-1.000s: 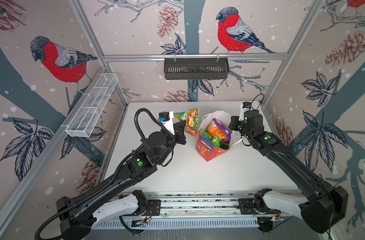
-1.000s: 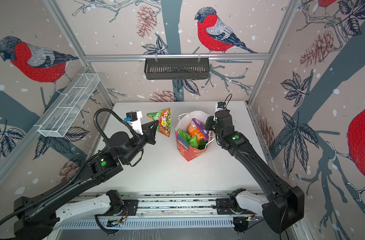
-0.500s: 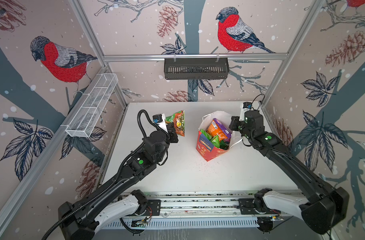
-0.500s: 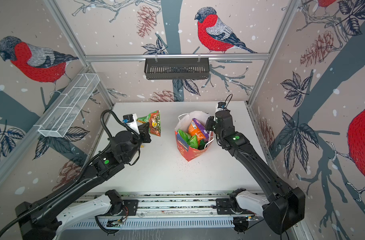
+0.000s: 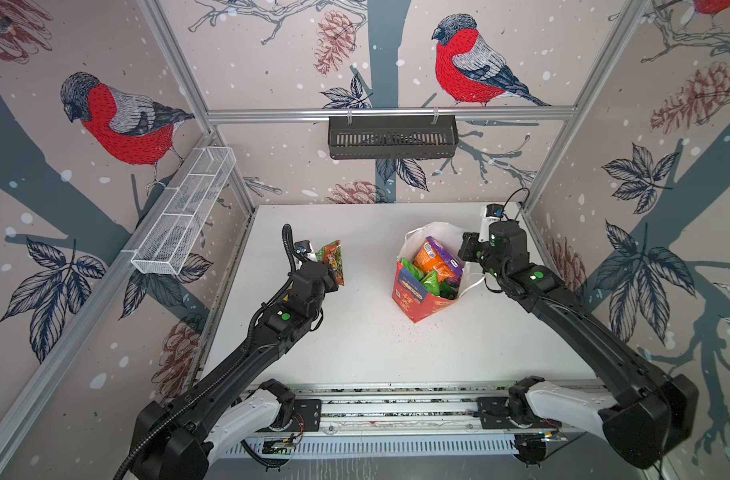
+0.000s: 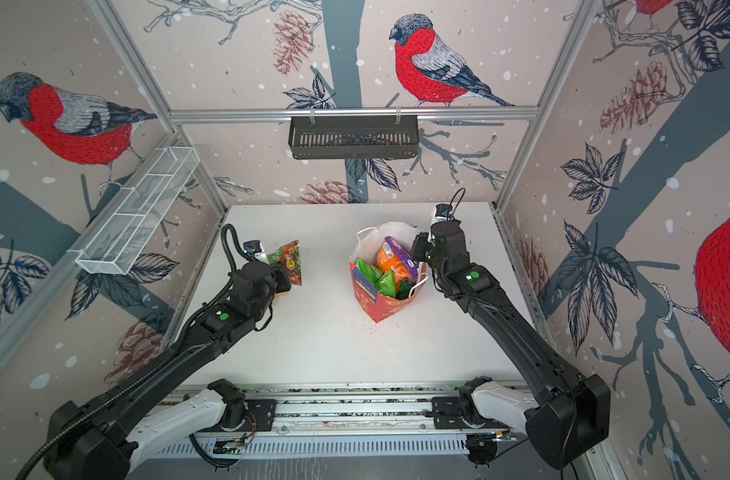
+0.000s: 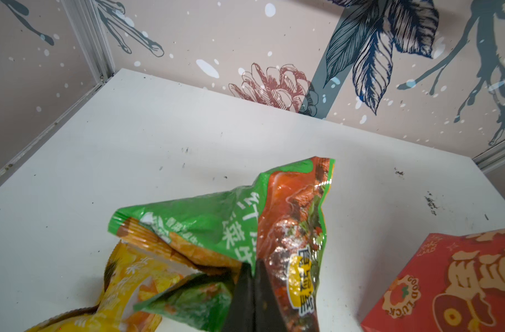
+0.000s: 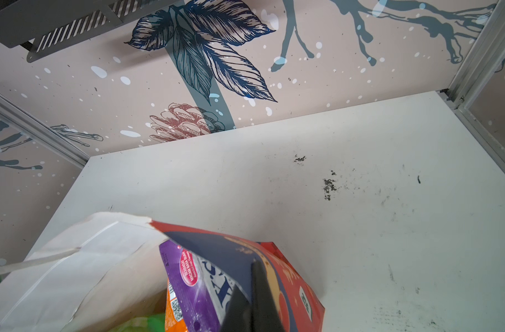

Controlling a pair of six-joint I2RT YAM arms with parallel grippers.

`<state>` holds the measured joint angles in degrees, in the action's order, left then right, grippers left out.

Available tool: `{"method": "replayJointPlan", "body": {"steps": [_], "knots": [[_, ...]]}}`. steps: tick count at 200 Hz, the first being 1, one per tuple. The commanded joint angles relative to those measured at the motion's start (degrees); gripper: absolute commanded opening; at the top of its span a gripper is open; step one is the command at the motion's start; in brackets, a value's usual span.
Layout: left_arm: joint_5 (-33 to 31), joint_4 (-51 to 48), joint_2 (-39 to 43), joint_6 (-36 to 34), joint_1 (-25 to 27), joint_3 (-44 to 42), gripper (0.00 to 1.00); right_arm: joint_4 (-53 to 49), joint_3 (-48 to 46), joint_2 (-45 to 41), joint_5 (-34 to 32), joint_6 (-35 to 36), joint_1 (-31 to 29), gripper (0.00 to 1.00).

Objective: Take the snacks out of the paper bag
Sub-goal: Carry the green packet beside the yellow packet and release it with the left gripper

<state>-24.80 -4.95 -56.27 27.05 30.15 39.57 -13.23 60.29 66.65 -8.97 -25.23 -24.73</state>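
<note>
Two grips: left gripper [image 7: 253,266] closed on green-red snack [image 7: 291,218], right gripper [image 8: 249,278] closed on "GOOD LUCK" paper bag [image 8: 239,254] rim

A white bench [image 5: 375,353], flecked with dark specks [image 5: 386,328], sits between bird-patterned walls [image 5: 118,120]. A black slotted basket [image 5: 392,137] hangs on the far wall; a white wire rack [image 5: 184,212] on the left.

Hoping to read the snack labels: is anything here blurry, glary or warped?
Left wrist view: white glare on the green-red packet; the yellow packet and left hand look soft. Right wrist view: the right hand is blurred, the paper bag sharper. In both top views: even light, faint shadows, frame posts splayed.
</note>
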Motion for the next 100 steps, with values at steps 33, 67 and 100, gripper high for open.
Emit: {"method": "replayJointPlan", "body": {"steps": [33, 67, 100], "knots": [[1.3, 2.7, -1.1, 0.6, -1.0, -2.7, 0.0, 4.0, 0.0, -0.4, -2.4, 1.5, 0.0, 0.0], [0.6, 7.4, -0.4, 0.6, -1.1, -5.6, 0.0, 3.4, 0.7, 0.6, -4.5, 2.8, 0.0, 0.0], [1.2, 9.4, -3.6, -1.2, -1.1, -5.6, 0.0, 2.2, 1.9, 1.4, -8.3, 3.7, 0.3, 0.0]]}}
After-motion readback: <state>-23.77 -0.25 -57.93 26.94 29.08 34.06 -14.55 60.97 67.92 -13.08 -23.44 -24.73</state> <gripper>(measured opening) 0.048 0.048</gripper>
